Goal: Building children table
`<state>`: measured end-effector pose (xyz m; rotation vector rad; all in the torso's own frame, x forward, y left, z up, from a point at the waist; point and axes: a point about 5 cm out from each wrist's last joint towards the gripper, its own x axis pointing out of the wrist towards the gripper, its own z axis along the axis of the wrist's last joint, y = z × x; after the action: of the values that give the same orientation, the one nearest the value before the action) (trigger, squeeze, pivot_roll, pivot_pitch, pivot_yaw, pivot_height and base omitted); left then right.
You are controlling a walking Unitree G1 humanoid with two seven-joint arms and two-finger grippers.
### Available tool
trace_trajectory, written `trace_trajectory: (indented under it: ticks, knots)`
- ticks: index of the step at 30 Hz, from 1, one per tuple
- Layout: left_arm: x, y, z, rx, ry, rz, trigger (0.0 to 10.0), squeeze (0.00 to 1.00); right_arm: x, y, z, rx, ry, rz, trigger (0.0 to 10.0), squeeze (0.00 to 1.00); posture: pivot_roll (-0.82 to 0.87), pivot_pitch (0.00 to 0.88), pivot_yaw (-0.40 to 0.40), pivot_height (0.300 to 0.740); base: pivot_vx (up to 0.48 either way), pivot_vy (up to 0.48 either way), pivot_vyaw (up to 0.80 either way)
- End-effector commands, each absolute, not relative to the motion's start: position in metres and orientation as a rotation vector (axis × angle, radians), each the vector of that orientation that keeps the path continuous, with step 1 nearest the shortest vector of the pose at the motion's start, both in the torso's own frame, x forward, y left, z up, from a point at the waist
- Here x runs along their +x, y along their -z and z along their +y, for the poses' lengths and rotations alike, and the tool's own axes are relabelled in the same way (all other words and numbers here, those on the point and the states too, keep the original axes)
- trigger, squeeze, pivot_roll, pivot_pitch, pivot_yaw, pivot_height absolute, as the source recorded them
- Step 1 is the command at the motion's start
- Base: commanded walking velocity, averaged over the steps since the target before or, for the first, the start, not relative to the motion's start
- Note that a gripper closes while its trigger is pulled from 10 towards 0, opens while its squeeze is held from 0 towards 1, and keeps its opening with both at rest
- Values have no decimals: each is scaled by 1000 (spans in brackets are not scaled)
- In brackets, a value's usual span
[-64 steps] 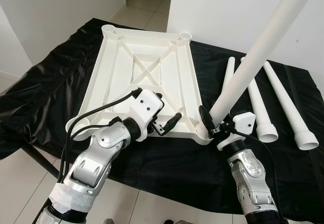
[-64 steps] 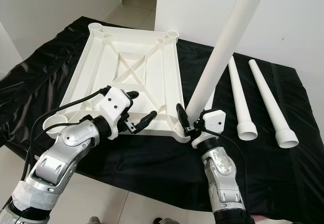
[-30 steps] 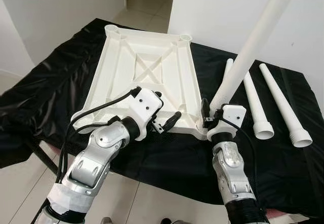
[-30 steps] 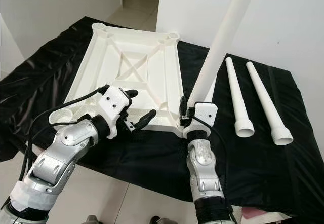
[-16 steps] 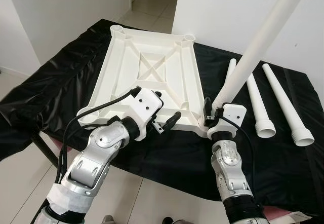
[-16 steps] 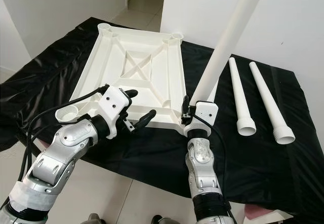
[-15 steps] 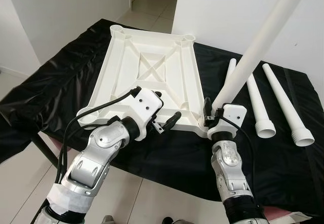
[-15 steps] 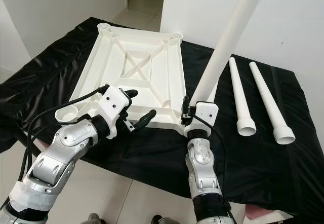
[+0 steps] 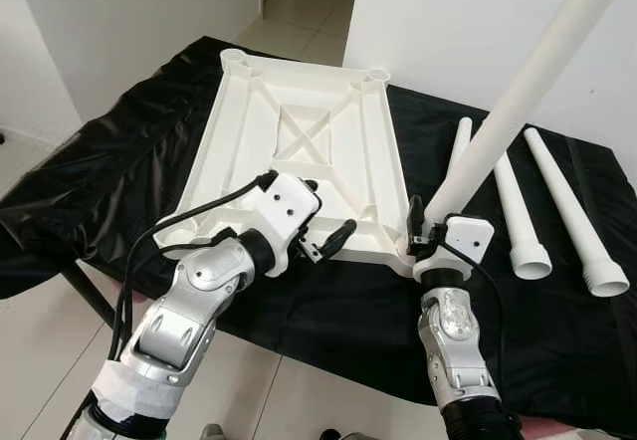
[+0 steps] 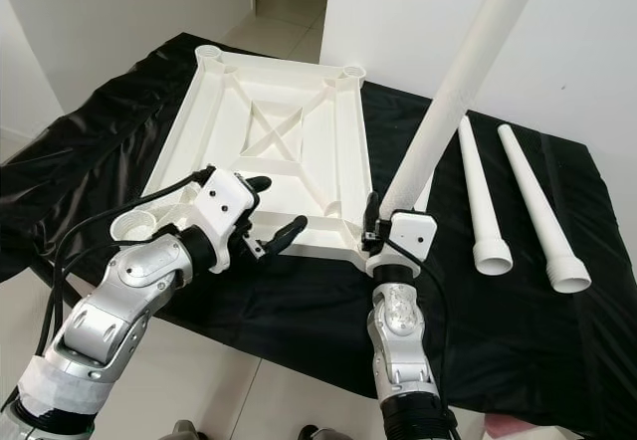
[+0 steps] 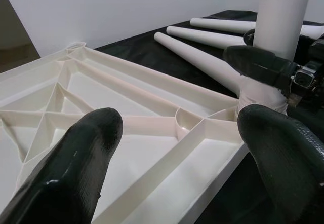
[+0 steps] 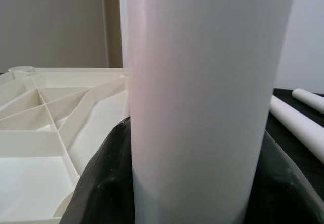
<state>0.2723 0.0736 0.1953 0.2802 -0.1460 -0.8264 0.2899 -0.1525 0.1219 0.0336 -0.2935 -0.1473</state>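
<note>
The right gripper is clamped on a white table leg, a long smooth tube held tilted at the near right corner socket of the tabletop. The tabletop, cream plastic with cross-braced ribs, is laid upside down on a black cloth. The left gripper is held spread wide just above its near edge. Three loose legs are laid alongside.

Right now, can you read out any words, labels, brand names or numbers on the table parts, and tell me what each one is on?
None: no readable text on the white tabletop, the held leg, the loose legs, the black cover, or either gripper, left gripper or right gripper.
</note>
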Motion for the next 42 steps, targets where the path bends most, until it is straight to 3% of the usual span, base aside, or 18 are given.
trace_trajectory:
  ticks: [1, 24, 25, 42]
  knots:
    - [269, -195, 72, 282, 854, -139, 10000, 0, 281, -86, -179, 34, 288, -110, 10000, 0, 90, 87, -40, 740, 0, 0, 0]
    - [268, -195, 71, 274, 852, -132, 10000, 0, 283, -89, -170, 44, 210, -138, 10000, 0, 81, 97, -41, 740, 0, 0, 0]
    - [268, -195, 71, 272, 852, -131, 10000, 0, 284, -90, -170, 48, 206, -143, 10000, 1000, 81, 96, -43, 740, 0, 0, 0]
    - [269, -195, 70, 263, 846, -131, 10000, 0, 286, -94, -170, 36, 138, -163, 10000, 1000, 78, 95, -47, 740, 0, 0, 0]
